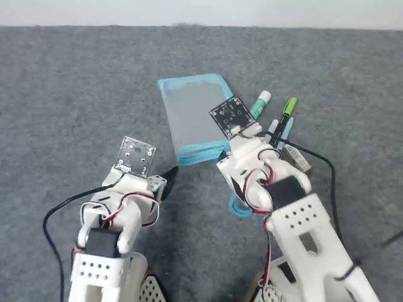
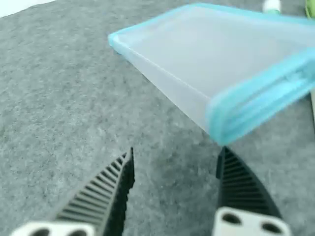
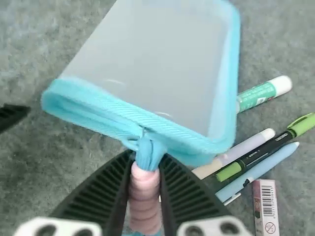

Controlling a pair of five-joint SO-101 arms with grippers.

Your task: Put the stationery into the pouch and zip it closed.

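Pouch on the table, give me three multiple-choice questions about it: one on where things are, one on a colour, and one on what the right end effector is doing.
1. Where do the pens lie?
A) inside the pouch
B) stacked on top of the pouch
C) on the mat beside the pouch

2. What colour is the pouch's trim?
A) red
B) light blue
C) yellow

3. What is the state of the right end effector?
A) shut on the zipper pull
B) open and apart from the pouch
C) shut on a pen

Answers:
1 C, the pens rest on the grey mat outside the pouch's edge.
2 B, light blue edging runs round the translucent panel.
3 A, the pull near the middle of the pouch's zip edge sits clamped in it.
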